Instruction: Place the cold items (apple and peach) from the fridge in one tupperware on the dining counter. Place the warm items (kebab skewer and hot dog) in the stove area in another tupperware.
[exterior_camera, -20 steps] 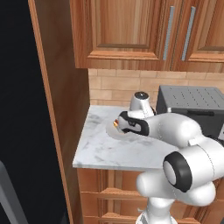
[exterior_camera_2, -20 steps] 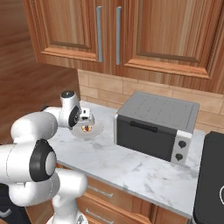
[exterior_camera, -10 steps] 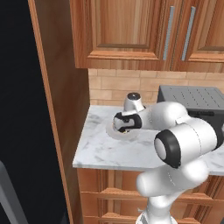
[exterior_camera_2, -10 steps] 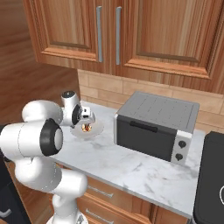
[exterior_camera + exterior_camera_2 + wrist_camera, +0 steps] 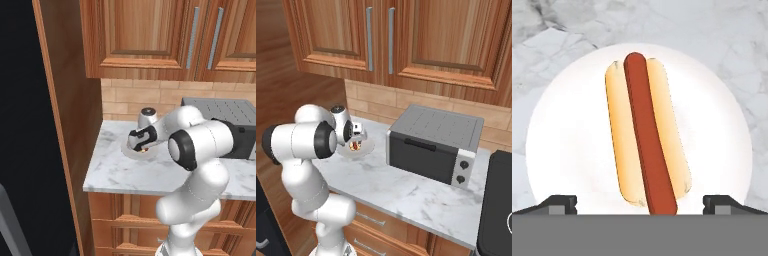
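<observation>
Wooden cabinets with slim grey handles hang over a brick-tile backsplash and a pale marbled desk, with wooden drawers below it. At the left of the left base view stands a tall wooden panel with a black front beside it.

On the desk sits a round white plate, shown also in the left base view and in the right base view. On it lies a hot dog: a red-brown sausage in a pale tan bun. In the hand view it runs from the upper middle of the plate toward the lower middle, slightly tilted, with the sausage sticking out past the bun at the near end. In the base views it shows as a small orange-red spot under the tool.

The tool hangs right above the plate, its two dark tips spread wide apart, one at each side of the hot dog's near end, touching nothing. In the left base view the tool points down at the plate, the white arm bent over it.

A silver and black toaster oven stands on the desk to the right of the plate, well apart from it, with two knobs on its right side. Its door is shut; whatever is in it cannot be seen. No writing can be read on anything.
</observation>
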